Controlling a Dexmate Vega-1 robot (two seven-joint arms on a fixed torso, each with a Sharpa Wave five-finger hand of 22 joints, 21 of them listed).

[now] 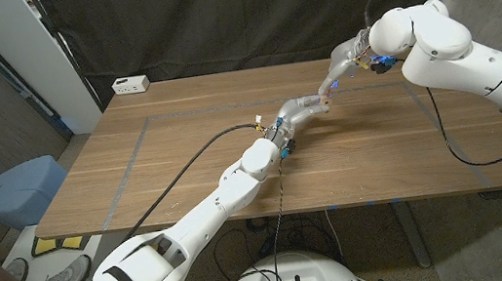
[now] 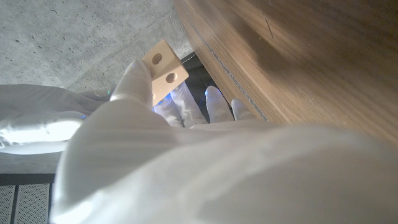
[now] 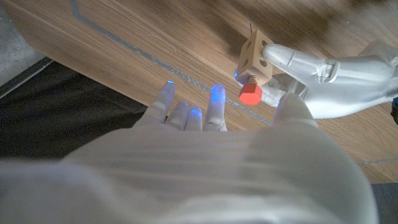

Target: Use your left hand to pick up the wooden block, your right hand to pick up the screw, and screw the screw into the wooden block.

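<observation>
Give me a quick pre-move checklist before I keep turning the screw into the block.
1. Left hand grips the wooden block: ok.
2. Screw, red head, sits at a hole in the block: ok.
3. Right hand holds the screw: not ok, its fingers are spread apart from it.
4. Screw driven fully home: not ok.
5. Block held off the table: ok.

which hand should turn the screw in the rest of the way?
Right. The right hand is right next to the red-headed screw, which already sits in the wooden block, but its fingers appear off it. The left hand grips the block and should just steady it.
</observation>
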